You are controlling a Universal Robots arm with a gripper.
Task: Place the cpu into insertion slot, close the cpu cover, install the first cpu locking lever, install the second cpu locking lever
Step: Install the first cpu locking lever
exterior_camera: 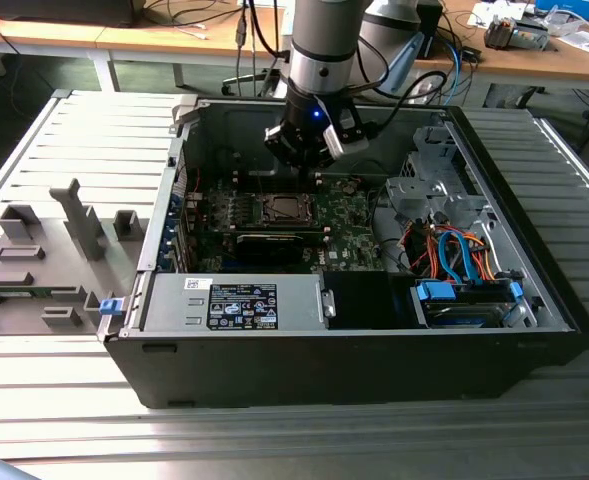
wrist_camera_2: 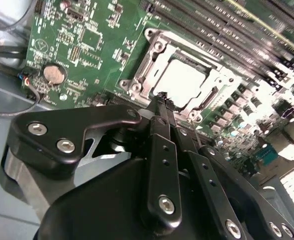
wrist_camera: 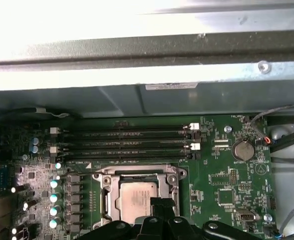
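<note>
Matt silver metal cpu [wrist_camera_2: 179,80] & cpu cover [wrist_camera_2: 151,60], matt black gripper [wrist_camera_2: 162,97].

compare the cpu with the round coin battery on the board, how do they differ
The cpu is square with a dull silver-grey top; the coin battery is round and shinier. The cpu is clearly the larger of the two. The cpu sits inside the silver-framed insertion slot, with the gripper tips right at it, while the battery lies off to one side in its own holder. Both lie flat on the green motherboard.
</note>
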